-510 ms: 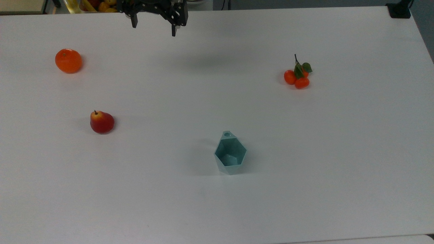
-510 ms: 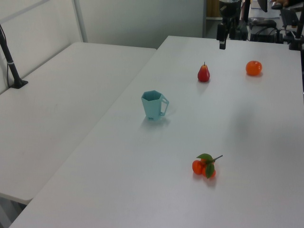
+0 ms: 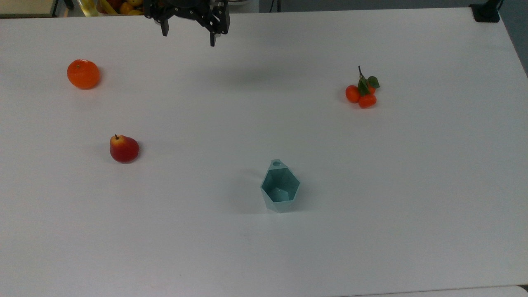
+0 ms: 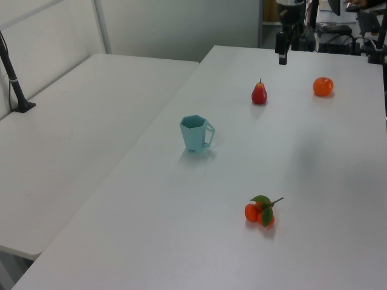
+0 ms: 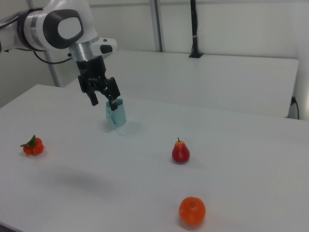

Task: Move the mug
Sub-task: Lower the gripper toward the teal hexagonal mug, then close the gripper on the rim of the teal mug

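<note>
White table, and the mug stands untouched; the claw hangs spread open and empty, well apart. Everything's left to do.

An orange, a red pear and a tangerine cluster lie well apart on the white table.

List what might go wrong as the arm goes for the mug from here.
1. The mug tapers to a narrow base, so an off-centre touch by the open gripper could tip it.
2. Its tab handle points toward the gripper's side of the table; fingers coming down there may knock it and spin the mug rather than straddle a wall.
3. The faceted walls may slip if the fingers close on edges rather than flats.
</note>
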Action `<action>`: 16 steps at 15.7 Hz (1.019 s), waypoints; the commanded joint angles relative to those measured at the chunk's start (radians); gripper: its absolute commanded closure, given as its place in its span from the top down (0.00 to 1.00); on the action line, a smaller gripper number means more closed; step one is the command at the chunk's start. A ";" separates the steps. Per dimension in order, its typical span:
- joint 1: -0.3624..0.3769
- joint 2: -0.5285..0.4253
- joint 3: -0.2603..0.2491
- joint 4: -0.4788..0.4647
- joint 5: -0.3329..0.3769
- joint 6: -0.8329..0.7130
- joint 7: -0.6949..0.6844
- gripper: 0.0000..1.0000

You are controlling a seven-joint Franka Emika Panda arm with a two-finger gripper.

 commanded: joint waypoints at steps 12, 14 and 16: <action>0.183 0.257 -0.001 0.004 -0.001 0.585 -0.005 1.00; 0.183 0.301 -0.001 0.005 -0.002 0.655 -0.005 1.00; 0.185 0.338 -0.001 0.005 -0.004 0.701 -0.005 1.00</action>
